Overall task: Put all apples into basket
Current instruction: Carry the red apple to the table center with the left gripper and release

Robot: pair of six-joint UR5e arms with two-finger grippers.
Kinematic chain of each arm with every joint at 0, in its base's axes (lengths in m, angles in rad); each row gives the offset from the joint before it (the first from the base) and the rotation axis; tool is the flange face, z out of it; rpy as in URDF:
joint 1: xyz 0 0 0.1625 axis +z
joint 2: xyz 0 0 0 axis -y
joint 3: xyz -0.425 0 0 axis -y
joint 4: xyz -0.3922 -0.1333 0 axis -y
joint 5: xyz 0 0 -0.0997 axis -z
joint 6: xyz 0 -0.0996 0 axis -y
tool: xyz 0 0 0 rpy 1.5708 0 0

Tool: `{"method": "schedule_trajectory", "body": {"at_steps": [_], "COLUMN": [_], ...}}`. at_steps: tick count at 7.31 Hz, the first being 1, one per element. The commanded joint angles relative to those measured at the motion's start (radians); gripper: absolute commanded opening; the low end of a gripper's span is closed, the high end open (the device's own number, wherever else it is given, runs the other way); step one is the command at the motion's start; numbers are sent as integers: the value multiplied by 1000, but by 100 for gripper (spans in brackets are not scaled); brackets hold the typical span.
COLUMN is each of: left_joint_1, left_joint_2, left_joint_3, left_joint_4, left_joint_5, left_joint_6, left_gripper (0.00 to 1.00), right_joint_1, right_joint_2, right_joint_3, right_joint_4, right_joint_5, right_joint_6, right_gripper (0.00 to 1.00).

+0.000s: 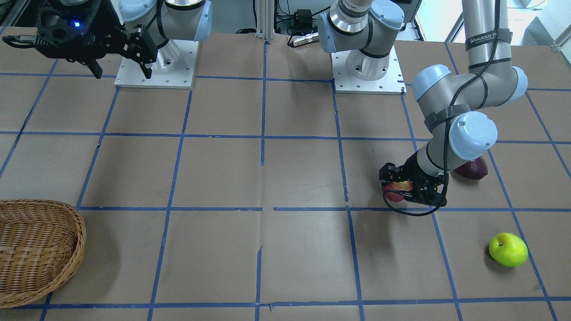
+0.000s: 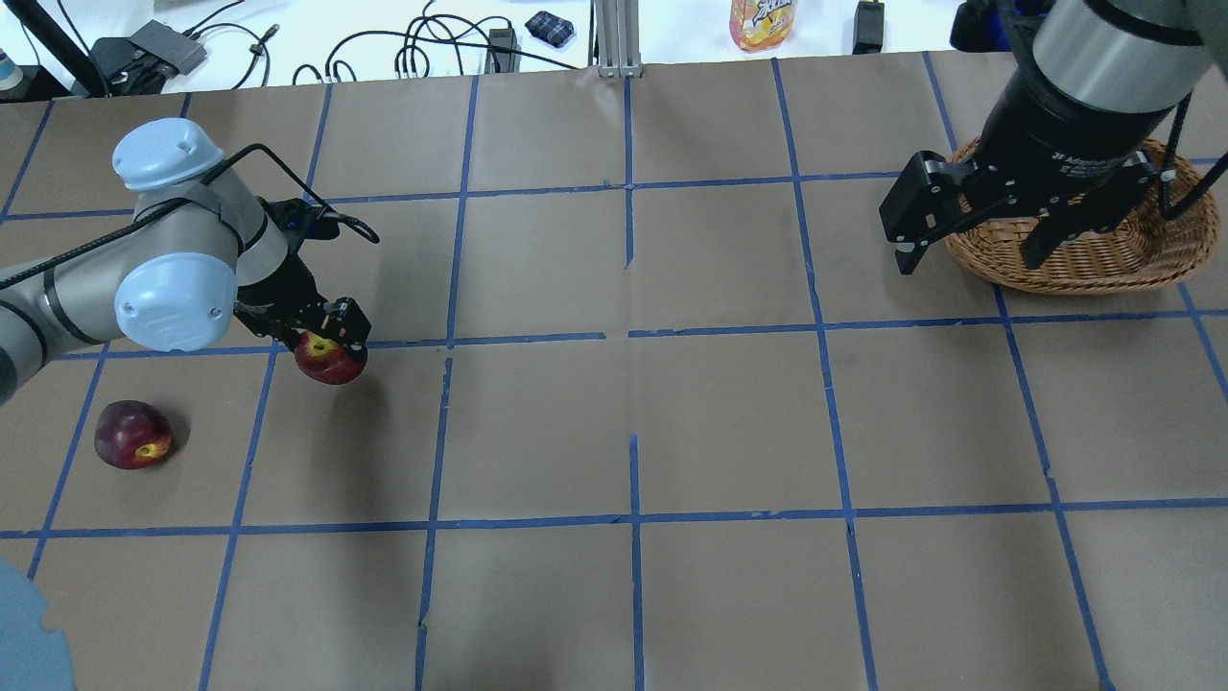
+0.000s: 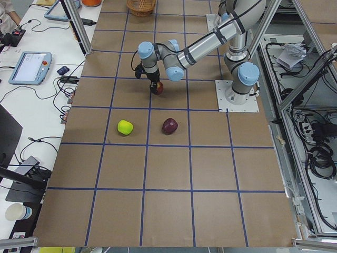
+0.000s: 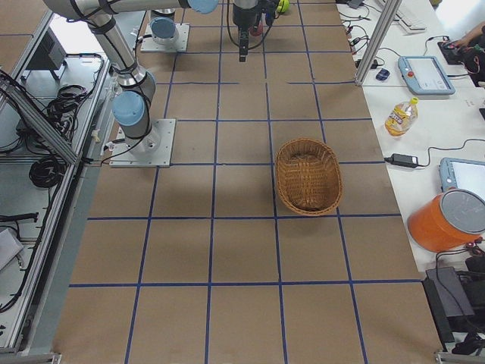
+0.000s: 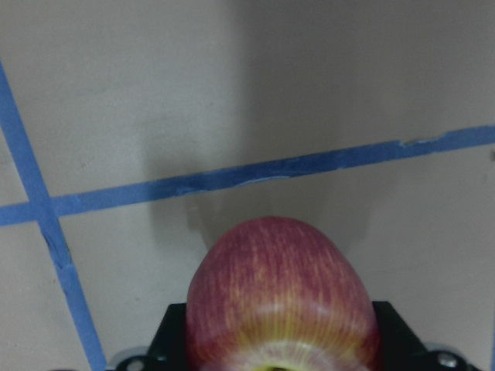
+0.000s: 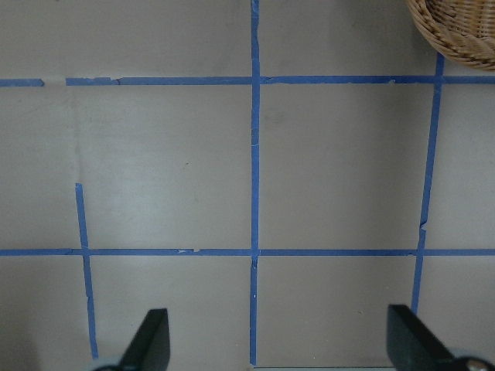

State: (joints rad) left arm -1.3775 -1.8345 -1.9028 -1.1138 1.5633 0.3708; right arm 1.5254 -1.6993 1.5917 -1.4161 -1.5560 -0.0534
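Three apples lie outside the basket (image 1: 67,267) in the front-facing view. Taking each frame's centre as the dial, your left tool (image 1: 412,187) sits at 3 o'clock, pinching the red apple (image 1: 393,192) from above. The maroon apple (image 1: 473,168) rests just behind that arm at 3 o'clock. The green apple (image 1: 508,249) lies farther out at 4 o'clock, and the basket is at 8 o'clock, well apart from all the fruit. Your right tool (image 1: 120,69) hangs high at 11 o'clock, fingers spread, holding nothing.

In the overhead view the red apple is at 9 o'clock and the basket at 2 o'clock, partly under the right tool. I judge that this arm is parked there to leave the carry path free.

From the left end, the left tool points straight down onto the red apple, a sensible hold for round fruit. The apple has cleared the table (image 1: 285,178).

From the right end, the basket shows no apples inside, so I judge that you are on the first of three.

In the left wrist view the red apple fills 6 o'clock, its yellow patch towards the lens, with a blue tape line (image 5: 255,174) beyond it.

In the right wrist view the fingertips stand wide apart at 7 and 5 o'clock, with the basket rim at 1 o'clock.
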Motion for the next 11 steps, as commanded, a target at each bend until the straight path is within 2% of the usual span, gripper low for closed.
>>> {"method": "schedule_trajectory", "body": {"at_steps": [1, 2, 4, 6, 7, 8, 9, 11], "left_joint_1": [-217, -317, -530, -580, -580, -581, -584, -577], "left_joint_2": [38, 22, -35, -92, -113, -129, -143, -120], "left_joint_3": [24, 40, 100, 117, 119, 117, 119, 134], "left_joint_4": [-38, -12, 95, 139, 152, 160, 181, 193], "left_joint_5": [-49, -145, -149, -144, -144, -144, -147, -146], "left_joint_6": [-239, -406, -678, -724, -727, -730, -742, -722], "left_gripper": [0, 0, 0, 0, 0, 69, 100, 100], "right_joint_1": [-1, -1, -2, -4, -13, -13, -13, -24], "right_joint_2": [1, 0, 3, 7, 9, 9, 9, 7], "right_joint_3": [-1, -1, 1, 2, 16, 51, 85, 90], "right_joint_4": [0, -1, 2, 2, -1, -1, -6, -33], "right_joint_5": [1, 1, -1, -1, -44, -82, -78, -79], "right_joint_6": [-2, 3, 3, 0, -3, -3, -3, 1], "right_gripper": [100, 100, 100, 100, 100, 100, 100, 100]}}
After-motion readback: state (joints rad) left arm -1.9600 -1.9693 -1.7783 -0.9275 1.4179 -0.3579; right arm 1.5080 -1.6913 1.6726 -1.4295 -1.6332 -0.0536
